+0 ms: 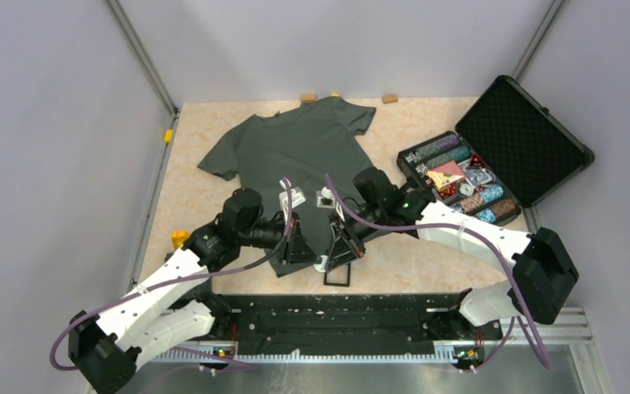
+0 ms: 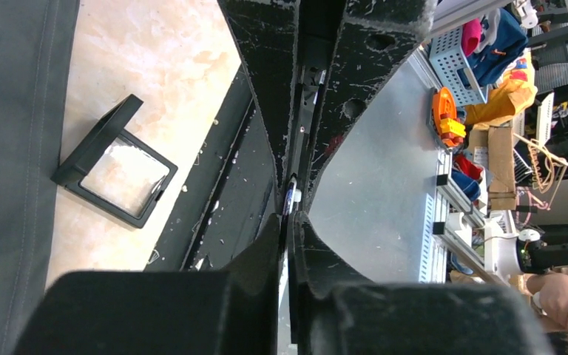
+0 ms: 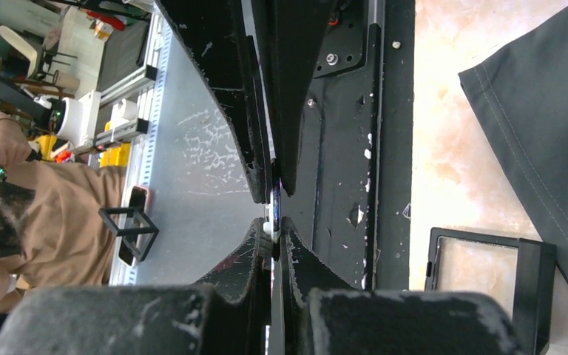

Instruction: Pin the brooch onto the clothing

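Note:
The brooch [image 3: 274, 201] is a thin blue-and-silvery pin seen edge-on, pinched from both sides above the table's near edge. It also shows in the left wrist view [image 2: 291, 197]. My left gripper [image 2: 288, 218] is shut on one end of it. My right gripper [image 3: 272, 223] is shut on the other end, tip to tip with the left. In the top view the left gripper [image 1: 303, 245] and right gripper [image 1: 338, 249] meet at the shirt's near hem, and the brooch shows there as a small whitish disc. The dark grey-green T-shirt [image 1: 303, 152] lies flat on the table, neck away from the arms.
A small black square frame [image 1: 338, 276] lies open on the table just below the grippers, also in the left wrist view [image 2: 89, 159] and the right wrist view [image 3: 536, 288]. An open black case of poker chips [image 1: 492, 156] stands at the right. The black base rail [image 1: 336, 316] runs along the near edge.

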Controlling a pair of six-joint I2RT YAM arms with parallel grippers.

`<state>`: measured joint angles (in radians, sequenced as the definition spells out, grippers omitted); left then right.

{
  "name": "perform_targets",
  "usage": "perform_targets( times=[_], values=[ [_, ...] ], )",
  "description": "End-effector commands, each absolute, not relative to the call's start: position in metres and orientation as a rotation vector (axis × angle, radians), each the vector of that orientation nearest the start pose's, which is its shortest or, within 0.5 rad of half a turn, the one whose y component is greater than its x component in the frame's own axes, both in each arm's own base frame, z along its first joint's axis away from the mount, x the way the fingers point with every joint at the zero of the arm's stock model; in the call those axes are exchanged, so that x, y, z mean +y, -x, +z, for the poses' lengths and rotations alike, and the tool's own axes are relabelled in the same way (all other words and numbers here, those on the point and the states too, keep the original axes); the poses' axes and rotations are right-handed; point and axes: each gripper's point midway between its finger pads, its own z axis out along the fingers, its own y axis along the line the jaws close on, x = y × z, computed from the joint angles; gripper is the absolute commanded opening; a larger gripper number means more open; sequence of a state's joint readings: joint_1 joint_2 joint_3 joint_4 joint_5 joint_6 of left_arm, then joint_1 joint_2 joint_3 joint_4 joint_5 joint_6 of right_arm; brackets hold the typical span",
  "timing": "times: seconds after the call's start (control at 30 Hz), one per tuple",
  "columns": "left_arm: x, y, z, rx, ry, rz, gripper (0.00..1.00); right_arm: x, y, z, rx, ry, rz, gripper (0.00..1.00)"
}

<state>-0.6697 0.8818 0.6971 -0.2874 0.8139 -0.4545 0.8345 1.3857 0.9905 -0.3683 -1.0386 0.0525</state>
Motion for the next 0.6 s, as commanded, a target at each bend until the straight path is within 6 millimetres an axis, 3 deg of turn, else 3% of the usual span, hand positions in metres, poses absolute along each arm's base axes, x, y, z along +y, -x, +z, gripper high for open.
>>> perform_targets(
  times=[0.0, 0.1, 0.2, 0.23, 0.3, 0.47, 0.57],
  values=[
    [-0.274, -0.105, 0.23, 1.991, -0.838, -1.536, 0.0, 0.341, -0.11, 0.217, 1.819, 1.424, 1.592, 0.0],
    [-0.272, -0.107, 0.232, 1.973, -0.818, -1.507, 0.0, 0.342, -0.118, 0.218, 1.825, 1.383, 1.528, 0.02],
    [-0.267, -0.121, 0.239, 1.928, -0.732, -1.42, 0.0, 0.337, -0.135, 0.221, 1.829, 1.295, 1.442, 0.28],
    [-0.265, -0.129, 0.245, 1.903, -0.685, -1.381, 0.0, 0.334, -0.141, 0.225, 1.814, 1.257, 1.441, 0.41],
    [-0.262, -0.144, 0.262, 1.816, -0.584, -1.339, 0.0, 0.328, -0.151, 0.236, 1.772, 1.171, 1.442, 0.56],
    [-0.253, -0.171, 0.302, 1.599, -0.355, -1.313, 0.0, 0.306, -0.169, 0.28, 1.59, 0.906, 1.45, 0.67],
    [-0.246, -0.177, 0.328, 1.47, -0.244, -1.359, 0.0, 0.299, -0.182, 0.298, 1.536, 0.686, 1.462, 0.72]
  ],
)
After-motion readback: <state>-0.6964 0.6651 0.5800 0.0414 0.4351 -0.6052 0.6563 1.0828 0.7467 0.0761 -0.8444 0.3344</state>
